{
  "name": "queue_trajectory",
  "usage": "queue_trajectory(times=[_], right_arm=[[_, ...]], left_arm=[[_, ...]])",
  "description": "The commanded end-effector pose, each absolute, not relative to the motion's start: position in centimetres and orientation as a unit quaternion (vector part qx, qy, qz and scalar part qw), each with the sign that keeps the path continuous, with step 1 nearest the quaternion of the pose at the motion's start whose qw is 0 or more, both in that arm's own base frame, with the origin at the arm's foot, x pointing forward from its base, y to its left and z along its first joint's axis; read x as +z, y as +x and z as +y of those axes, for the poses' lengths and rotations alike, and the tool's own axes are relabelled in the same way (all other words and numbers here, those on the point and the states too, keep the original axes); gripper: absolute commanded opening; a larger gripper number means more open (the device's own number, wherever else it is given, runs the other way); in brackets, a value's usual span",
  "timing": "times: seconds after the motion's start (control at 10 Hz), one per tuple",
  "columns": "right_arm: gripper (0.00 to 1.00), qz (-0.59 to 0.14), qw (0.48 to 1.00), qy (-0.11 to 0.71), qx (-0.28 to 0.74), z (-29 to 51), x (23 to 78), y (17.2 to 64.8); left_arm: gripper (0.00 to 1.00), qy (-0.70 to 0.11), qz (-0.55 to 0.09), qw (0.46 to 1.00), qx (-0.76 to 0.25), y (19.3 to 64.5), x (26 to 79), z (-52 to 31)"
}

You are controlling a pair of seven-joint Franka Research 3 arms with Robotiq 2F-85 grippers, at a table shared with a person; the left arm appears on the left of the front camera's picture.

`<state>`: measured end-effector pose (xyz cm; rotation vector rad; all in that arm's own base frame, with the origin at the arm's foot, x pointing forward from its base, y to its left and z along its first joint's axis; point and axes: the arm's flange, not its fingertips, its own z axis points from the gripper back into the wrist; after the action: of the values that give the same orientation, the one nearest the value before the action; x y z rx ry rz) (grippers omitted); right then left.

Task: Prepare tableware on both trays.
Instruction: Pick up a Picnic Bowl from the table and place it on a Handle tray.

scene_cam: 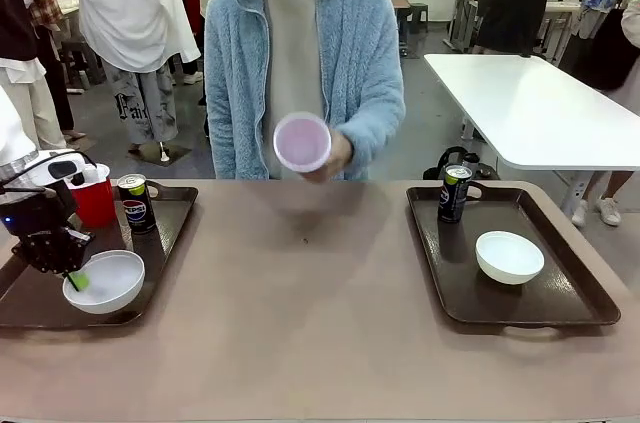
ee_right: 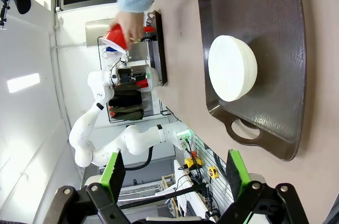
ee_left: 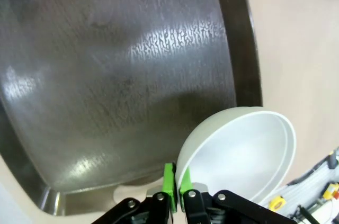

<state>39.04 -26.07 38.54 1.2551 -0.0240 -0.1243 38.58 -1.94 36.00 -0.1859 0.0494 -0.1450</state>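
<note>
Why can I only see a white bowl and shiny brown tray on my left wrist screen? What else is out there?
Observer: The left gripper is pinching that bowl by its rim, over the left tray. A Pepsi can and a red cup stand at that tray's far end.
Child: Is somebody there?
Observer: Yes, a person's hand holds another red cup above the table's far side.
Child: What about the other tray?
Observer: The right tray has its own white bowl and a can.
Child: And the other gripper?
Observer: The right gripper is open, holding nothing.
</note>
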Motion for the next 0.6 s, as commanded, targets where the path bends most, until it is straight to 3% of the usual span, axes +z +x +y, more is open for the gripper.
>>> queue_trajectory(times=[0.0, 0.2, 0.3, 0.4, 0.5], right_arm=[[1.00, -0.008, 0.810, 0.585, -0.050, -26.12, 38.63, 38.77], [1.00, -0.008, 0.810, 0.585, -0.050, -26.12, 38.63, 38.77], [1.00, -0.008, 0.810, 0.585, -0.050, -26.12, 38.63, 38.77], [1.00, -0.008, 0.810, 0.585, -0.050, -26.12, 38.63, 38.77], [1.00, -0.008, 0.810, 0.585, -0.050, -26.12, 38.63, 38.77]], left_arm=[[0.00, -0.074, 0.029, 0.995, -0.056, 39.72, 34.97, -3.05], [0.00, -0.067, 0.027, 0.996, -0.054, 40.24, 34.19, -3.39], [0.64, -0.064, 0.021, 0.996, -0.052, 40.02, 34.19, -3.36], [0.64, -0.061, 0.020, 0.997, -0.049, 39.79, 34.28, -3.32], [1.00, -0.054, 0.021, 0.997, -0.046, 39.59, 34.46, -3.12]])
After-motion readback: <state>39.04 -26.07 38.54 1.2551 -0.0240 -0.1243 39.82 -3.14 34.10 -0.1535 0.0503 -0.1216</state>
